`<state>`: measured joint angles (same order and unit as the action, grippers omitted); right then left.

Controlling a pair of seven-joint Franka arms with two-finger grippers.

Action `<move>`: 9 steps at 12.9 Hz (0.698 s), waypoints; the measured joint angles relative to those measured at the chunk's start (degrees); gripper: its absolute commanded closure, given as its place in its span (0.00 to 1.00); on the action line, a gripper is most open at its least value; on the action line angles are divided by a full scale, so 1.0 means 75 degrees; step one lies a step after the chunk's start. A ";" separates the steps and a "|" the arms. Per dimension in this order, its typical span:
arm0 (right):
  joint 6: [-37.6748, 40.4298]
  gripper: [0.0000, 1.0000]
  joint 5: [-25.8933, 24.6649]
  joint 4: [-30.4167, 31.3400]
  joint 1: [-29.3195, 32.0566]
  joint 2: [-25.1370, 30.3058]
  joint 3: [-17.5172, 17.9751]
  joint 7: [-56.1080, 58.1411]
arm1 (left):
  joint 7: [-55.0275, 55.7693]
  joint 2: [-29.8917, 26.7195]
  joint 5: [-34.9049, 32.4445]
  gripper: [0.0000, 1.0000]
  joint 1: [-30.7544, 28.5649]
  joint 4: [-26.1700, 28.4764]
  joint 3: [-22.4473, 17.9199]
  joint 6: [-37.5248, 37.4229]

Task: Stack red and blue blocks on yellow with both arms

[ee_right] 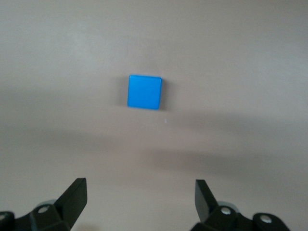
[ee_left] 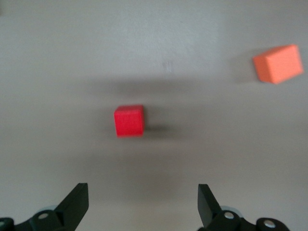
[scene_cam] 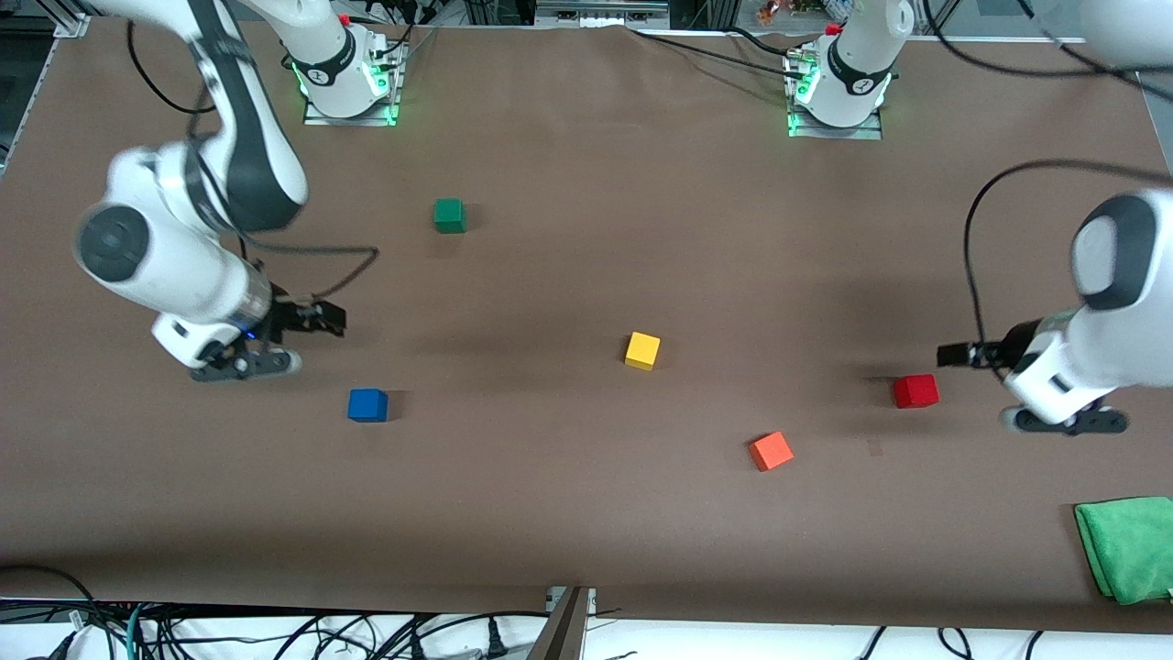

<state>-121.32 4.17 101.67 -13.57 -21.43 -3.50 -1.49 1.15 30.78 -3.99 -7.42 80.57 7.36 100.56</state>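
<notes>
The yellow cube (scene_cam: pixel 642 350) sits mid-table. The deep red cube (scene_cam: pixel 915 390) lies toward the left arm's end; it also shows in the left wrist view (ee_left: pixel 129 121). The blue cube (scene_cam: pixel 367 404) lies toward the right arm's end and shows in the right wrist view (ee_right: pixel 144 91). My left gripper (scene_cam: pixel 1063 422) hangs above the table beside the red cube, open and empty (ee_left: pixel 143 204). My right gripper (scene_cam: pixel 246 364) hangs above the table beside the blue cube, open and empty (ee_right: pixel 140 202).
A lighter orange-red cube (scene_cam: pixel 771 451) lies nearer the front camera than the red cube, also in the left wrist view (ee_left: pixel 278 63). A green cube (scene_cam: pixel 449 214) sits near the right arm's base. A green cloth (scene_cam: pixel 1129 547) lies at the left arm's end near the front edge.
</notes>
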 measured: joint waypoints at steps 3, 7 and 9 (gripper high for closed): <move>-0.1328 0.01 0.0200 0.0001 -0.0006 -0.1012 0.0044 0.0000 | -0.0008 0.0330 -0.0035 0.00 -0.0202 0.1482 -0.0033 0.2456; -0.2637 0.11 0.0235 -0.0008 -0.0021 -0.1979 0.0144 0.0000 | -0.0024 0.0391 -0.0040 0.00 -0.0486 0.2603 -0.0050 0.3907; -0.2786 0.20 0.0237 -0.0099 -0.0019 -0.2166 0.0144 -0.0001 | -0.0027 0.0470 -0.0042 0.00 -0.0549 0.2682 -0.0049 0.4156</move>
<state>-142.21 5.94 100.92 -13.71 -37.67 -2.42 -1.50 0.94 34.31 -4.30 -11.54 100.68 6.99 131.73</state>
